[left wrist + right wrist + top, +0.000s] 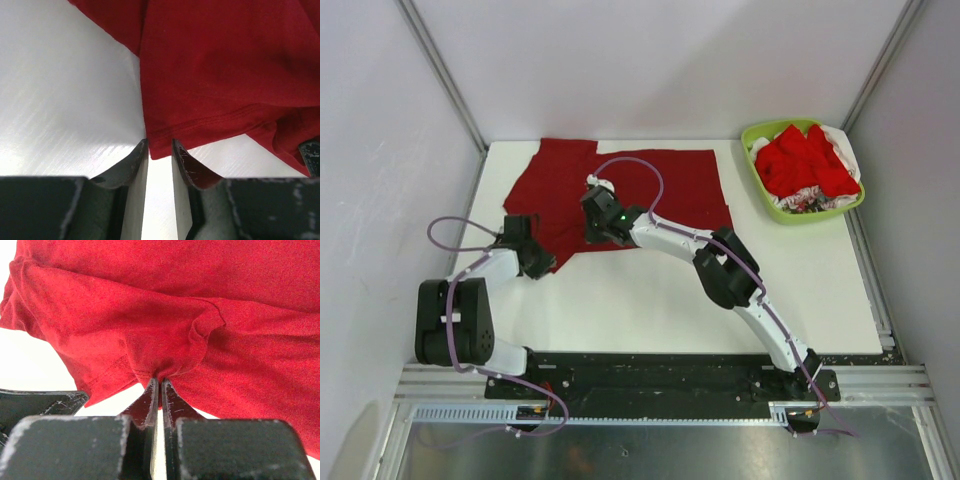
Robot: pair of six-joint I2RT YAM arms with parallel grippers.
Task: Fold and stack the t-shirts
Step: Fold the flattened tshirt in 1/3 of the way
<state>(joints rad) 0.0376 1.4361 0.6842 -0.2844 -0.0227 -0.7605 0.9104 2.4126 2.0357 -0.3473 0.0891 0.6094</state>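
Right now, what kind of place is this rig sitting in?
Probably a lab robot test cell, not a home or laundry: a white table boxed in by plain wall panels, an aluminium rail along the near edge, and staged props, a crimson t-shirt and a lime-green basket of red shirts.

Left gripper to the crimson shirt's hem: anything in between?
Nothing visible. The left gripper is open, and the hem corner of the crimson t-shirt lies right at its fingertips, with only the table beside it. The right gripper is shut on a bunch of the same shirt.
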